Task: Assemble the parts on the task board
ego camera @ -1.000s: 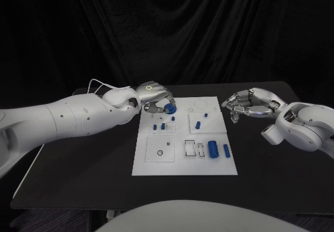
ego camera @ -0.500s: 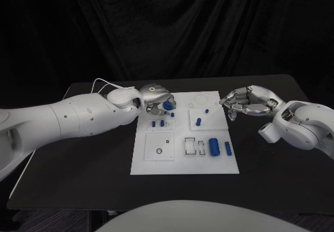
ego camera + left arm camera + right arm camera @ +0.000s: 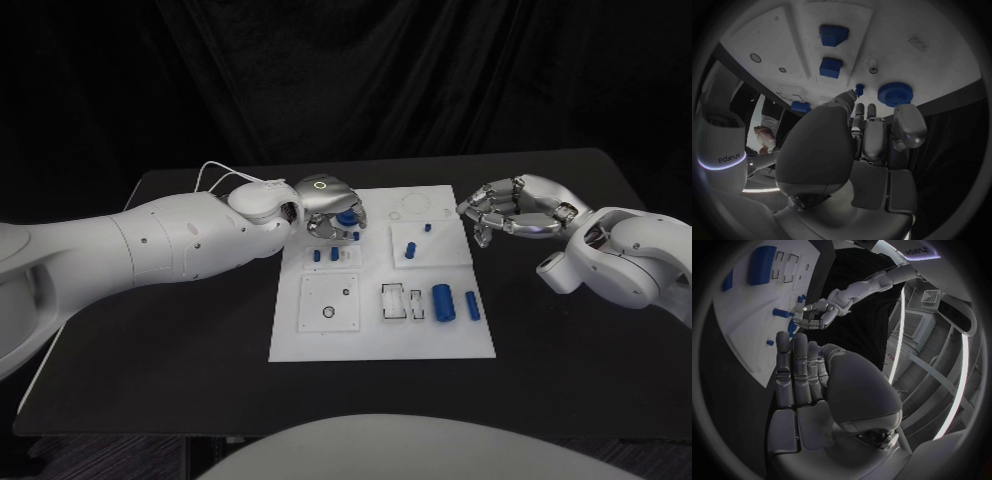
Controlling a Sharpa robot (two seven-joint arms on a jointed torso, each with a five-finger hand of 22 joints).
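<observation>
The white task board (image 3: pixel 378 338) lies mid-table. My left hand (image 3: pixel 323 204) hovers over its far left corner, fingers curled downward. A blue gear (image 3: pixel 346 218) lies on the board right at the fingertips. In the left wrist view the thumb tip touches a small blue peg (image 3: pixel 859 89), with the gear (image 3: pixel 894 94) just beside it; whether anything is gripped is unclear. Two blue blocks (image 3: pixel 831 66) stand further along the board (image 3: pixel 898 45). My right hand (image 3: pixel 511 212) hangs off the board's right edge, fingers curled in, holding nothing.
Other blue parts stay on the board: one short peg (image 3: pixel 327 255), a slanted piece (image 3: pixel 411 250), a thick cylinder (image 3: pixel 443 300) and a slim one (image 3: pixel 472 306) near the rectangular slots. Black table (image 3: pixel 173 330) surrounds the board.
The whole picture has shifted a little, so the camera moved. My left hand stays at the gear on the far left corner. The right hand keeps its place.
</observation>
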